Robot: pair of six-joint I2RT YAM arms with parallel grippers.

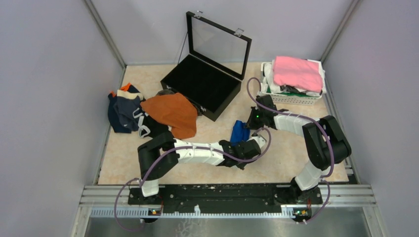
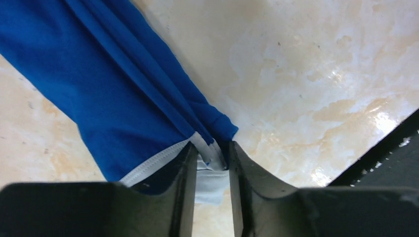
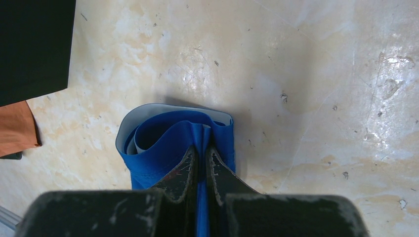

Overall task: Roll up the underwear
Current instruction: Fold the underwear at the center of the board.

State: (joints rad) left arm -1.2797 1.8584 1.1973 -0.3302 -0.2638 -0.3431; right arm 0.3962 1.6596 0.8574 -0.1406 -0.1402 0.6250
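The royal blue underwear [image 1: 240,132] lies on the table between my two grippers, partly rolled, with its white waistband curled at one end [image 3: 148,111]. My right gripper [image 3: 202,150] is shut, pinching a fold of the blue cloth [image 3: 168,133] between its fingers. My left gripper [image 2: 211,148] sits at the other end of the blue underwear [image 2: 128,98]. Its jaws stand a little apart, with the white trim [image 2: 212,170] lying loose between them. In the top view the left gripper [image 1: 248,148] is just below the cloth and the right gripper [image 1: 252,121] just above it.
An open black case [image 1: 202,84] with a glass lid stands behind the arms. A pile of other underwear, rust-orange [image 1: 170,112] and navy [image 1: 123,111], lies at the left. A white basket [image 1: 291,98] with a pink cloth [image 1: 296,71] stands back right.
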